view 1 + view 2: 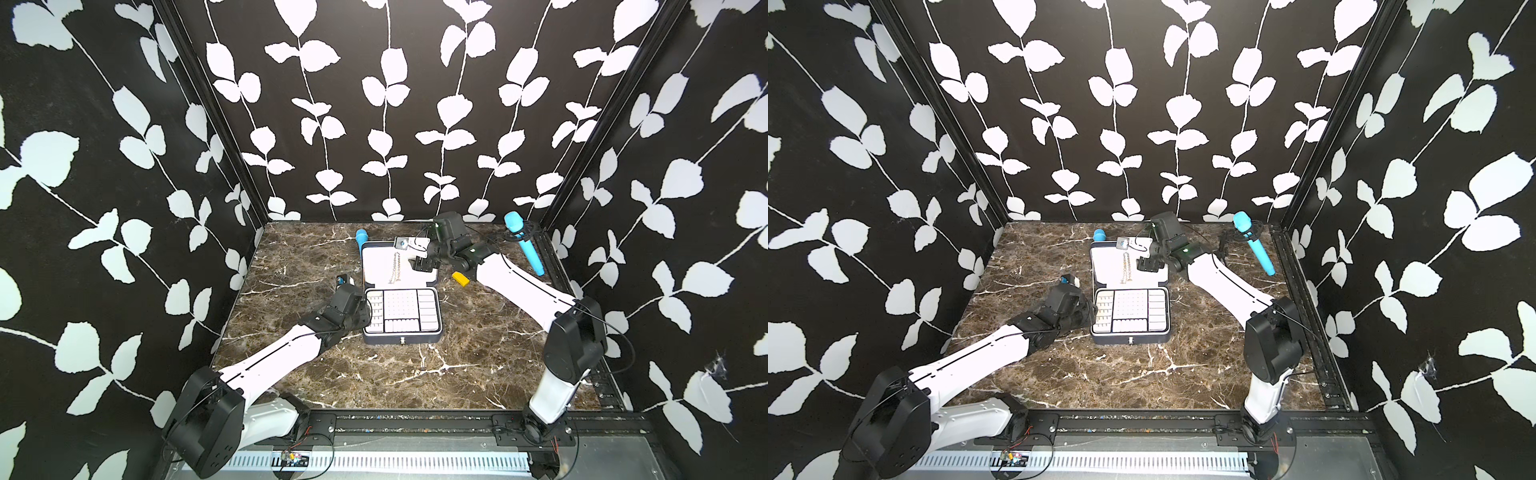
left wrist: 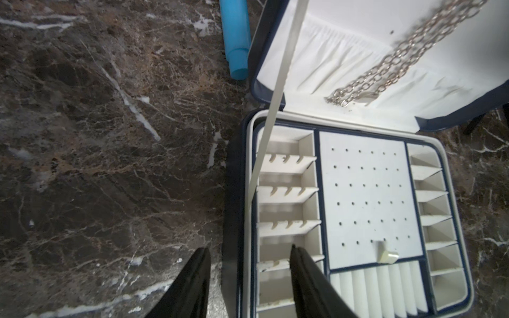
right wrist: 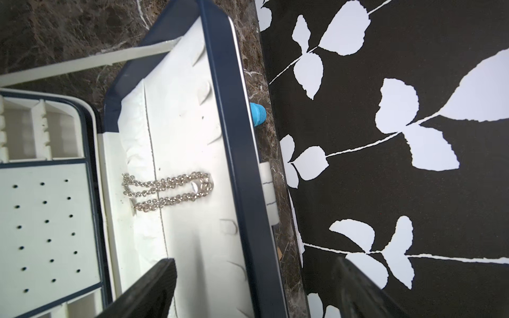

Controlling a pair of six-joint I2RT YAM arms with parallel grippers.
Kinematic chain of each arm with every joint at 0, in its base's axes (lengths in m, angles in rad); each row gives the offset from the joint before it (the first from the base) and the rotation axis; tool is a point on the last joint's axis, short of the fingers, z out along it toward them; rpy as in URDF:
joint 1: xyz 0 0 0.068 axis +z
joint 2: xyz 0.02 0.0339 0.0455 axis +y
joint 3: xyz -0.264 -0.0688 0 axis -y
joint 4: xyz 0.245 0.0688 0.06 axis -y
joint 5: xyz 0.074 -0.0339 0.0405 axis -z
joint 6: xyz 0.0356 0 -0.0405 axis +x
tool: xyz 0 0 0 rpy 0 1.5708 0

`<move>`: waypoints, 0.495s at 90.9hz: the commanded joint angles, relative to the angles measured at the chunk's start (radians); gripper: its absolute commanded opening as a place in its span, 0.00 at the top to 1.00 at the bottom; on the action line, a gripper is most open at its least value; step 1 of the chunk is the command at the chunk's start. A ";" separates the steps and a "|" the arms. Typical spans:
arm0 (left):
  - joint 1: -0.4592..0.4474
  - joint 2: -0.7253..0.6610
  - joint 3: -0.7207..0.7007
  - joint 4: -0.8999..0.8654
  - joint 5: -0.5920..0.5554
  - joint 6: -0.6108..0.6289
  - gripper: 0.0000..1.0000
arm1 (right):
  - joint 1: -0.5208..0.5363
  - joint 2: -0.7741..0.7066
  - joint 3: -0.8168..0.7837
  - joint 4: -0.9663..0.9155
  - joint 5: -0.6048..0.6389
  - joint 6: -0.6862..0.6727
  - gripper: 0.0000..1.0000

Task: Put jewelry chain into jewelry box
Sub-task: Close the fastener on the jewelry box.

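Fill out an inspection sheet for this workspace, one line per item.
Surface: dark marbled tabletop.
Job's things: jewelry box open, lid swung back; jewelry chain lies on the lid's white lining, not in the tray.
Clutter: yellow block beside the box; blue microphone behind the lid; second blue microphone by the right wall.
Pincers: left pincer open, astride the box's side wall; right pincer open, empty, over the lid.
Cables: black cable on the right arm.
Surroundings: black walls with white leaves.

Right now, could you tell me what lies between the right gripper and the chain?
Only bare white lid lining, as the right wrist view shows, separates the right gripper from the chain.
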 commanded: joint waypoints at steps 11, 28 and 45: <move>0.004 -0.020 -0.029 0.016 0.013 -0.019 0.50 | -0.002 0.031 0.027 0.062 -0.103 -0.095 0.09; 0.004 -0.018 -0.026 0.016 0.016 -0.019 0.50 | 0.001 0.067 0.061 0.082 -0.128 -0.104 0.09; 0.004 -0.018 -0.030 0.015 0.015 -0.019 0.50 | 0.006 0.099 0.101 0.063 -0.123 -0.122 0.09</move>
